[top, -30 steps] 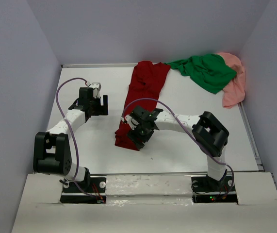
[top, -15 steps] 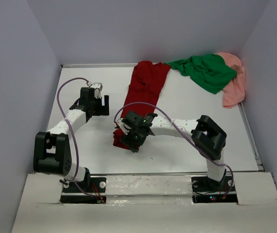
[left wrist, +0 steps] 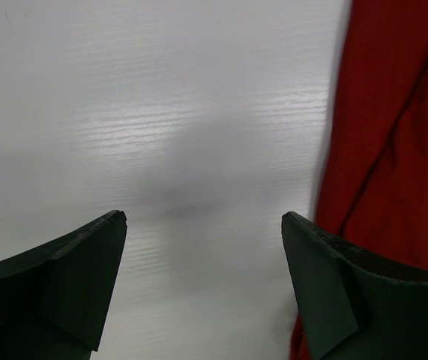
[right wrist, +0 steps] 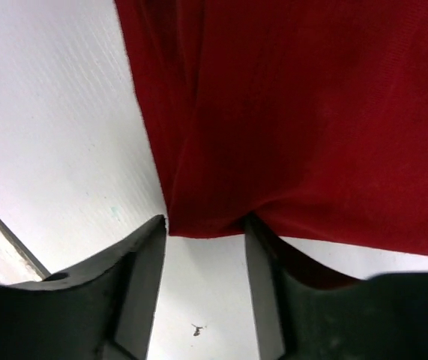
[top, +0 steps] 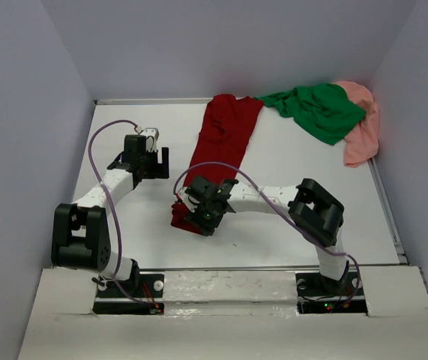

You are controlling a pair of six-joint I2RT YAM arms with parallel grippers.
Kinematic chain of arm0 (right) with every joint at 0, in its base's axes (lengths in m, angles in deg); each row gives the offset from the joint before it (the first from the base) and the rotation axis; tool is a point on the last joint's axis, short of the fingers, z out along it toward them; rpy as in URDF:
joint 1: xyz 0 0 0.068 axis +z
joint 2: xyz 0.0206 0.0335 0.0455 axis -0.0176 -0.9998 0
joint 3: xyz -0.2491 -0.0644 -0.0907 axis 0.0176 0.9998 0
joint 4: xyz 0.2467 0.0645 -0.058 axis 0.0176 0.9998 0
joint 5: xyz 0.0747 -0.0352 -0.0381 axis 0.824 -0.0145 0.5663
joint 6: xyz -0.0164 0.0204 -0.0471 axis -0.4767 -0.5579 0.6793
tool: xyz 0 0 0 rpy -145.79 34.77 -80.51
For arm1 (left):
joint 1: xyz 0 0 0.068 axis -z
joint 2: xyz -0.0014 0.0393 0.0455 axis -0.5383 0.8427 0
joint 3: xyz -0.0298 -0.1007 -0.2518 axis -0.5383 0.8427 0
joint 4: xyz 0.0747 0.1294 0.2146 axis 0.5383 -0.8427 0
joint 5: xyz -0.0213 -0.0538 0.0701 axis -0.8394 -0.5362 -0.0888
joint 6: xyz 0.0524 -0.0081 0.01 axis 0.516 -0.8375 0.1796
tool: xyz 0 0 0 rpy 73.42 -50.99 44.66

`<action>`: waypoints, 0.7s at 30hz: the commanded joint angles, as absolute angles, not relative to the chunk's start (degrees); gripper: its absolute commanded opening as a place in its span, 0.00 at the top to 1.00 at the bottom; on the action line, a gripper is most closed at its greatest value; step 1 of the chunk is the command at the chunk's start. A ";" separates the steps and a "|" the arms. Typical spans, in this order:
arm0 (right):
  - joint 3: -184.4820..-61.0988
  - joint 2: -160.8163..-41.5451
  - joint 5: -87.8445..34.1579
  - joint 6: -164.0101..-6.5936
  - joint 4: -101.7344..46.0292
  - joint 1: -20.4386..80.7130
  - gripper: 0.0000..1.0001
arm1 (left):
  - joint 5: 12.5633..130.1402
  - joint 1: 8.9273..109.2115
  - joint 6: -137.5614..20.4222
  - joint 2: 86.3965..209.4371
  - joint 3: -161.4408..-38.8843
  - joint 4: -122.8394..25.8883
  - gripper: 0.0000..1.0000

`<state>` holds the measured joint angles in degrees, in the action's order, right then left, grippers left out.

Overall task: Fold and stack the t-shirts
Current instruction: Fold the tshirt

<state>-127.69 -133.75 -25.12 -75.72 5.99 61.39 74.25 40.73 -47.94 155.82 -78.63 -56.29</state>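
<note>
The dark red t-shirt [top: 222, 139] lay as a long, narrow strip on the white desk [top: 296, 161]. Its nearest end sat left of centre, not far in front of the arm bases, bunched into a small heap. The right pincer [top: 201, 217] was at that end, its arm reaching across from its base on the right. In the right wrist view the right pincer [right wrist: 206, 225] was closing on the shirt's hem. The dark red t-shirt [right wrist: 311, 112] puckered into creases that ran away from the fingers, with bare desk [right wrist: 49, 112] to the left and a tiny dark speck [right wrist: 196, 328] on the surface just below the fingers. A little farther back and to the left, the left pincer [top: 161, 160] hung over bare desk beside the shirt's left edge, apart from the cloth. Its wrist view showed the left pincer [left wrist: 202, 217] spread wide with nothing between its fingers. White desk [left wrist: 161, 112] lay beneath it, and the dark red t-shirt [left wrist: 393, 150] filled the right side of that view in lengthwise folds. From the near end the shirt ran away and slightly rightward to the far edge of the desk, widening there. At its far right corner it met the green t-shirt [top: 318, 109], crumpled toward the far right corner of the desk. The green one lay partly over the salmon pink t-shirt [top: 362, 131], which was heaped against the right wall.
</note>
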 commanded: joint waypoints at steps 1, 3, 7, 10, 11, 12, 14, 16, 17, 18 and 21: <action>-126.00 -134.53 -24.73 -75.59 3.28 61.74 0.60 | 73.72 40.83 -47.61 153.46 -80.64 -54.97 0.07; -125.03 -135.85 -24.82 -76.02 2.32 61.74 0.73 | 73.64 40.92 -47.61 153.20 -80.47 -54.97 0.07; -123.53 -137.43 -23.59 -76.20 1.43 61.74 0.99 | 73.46 40.92 -47.52 153.11 -80.29 -54.89 0.07; -123.36 -137.26 -24.11 -76.20 1.35 61.74 1.00 | 72.85 40.92 -47.52 153.37 -80.29 -54.89 0.07; -123.18 -137.17 -24.29 -76.12 1.26 61.74 1.00 | 72.50 40.92 -47.34 153.37 -80.29 -54.89 0.07; -122.92 -136.91 -24.38 -75.94 1.35 61.74 1.00 | 71.88 40.92 -47.34 153.46 -80.29 -54.97 0.07; -122.04 -136.64 -24.90 -75.50 1.43 61.74 1.00 | 68.81 40.83 -47.34 153.28 -80.03 -55.06 0.09; -120.38 -136.03 -27.35 -74.36 1.52 61.74 1.00 | 66.44 40.92 -47.34 153.02 -79.85 -55.32 0.10; -119.85 -135.59 -28.24 -74.01 1.44 61.74 1.00 | 66.08 41.01 -47.34 152.93 -79.76 -55.41 0.10; -119.32 -134.63 -28.94 -73.92 1.43 60.18 1.00 | 65.64 41.01 -47.25 153.02 -79.76 -55.50 0.10; -117.91 -133.39 -29.82 -74.44 1.52 56.84 1.00 | 62.14 41.10 -45.15 153.98 -79.94 -56.55 0.11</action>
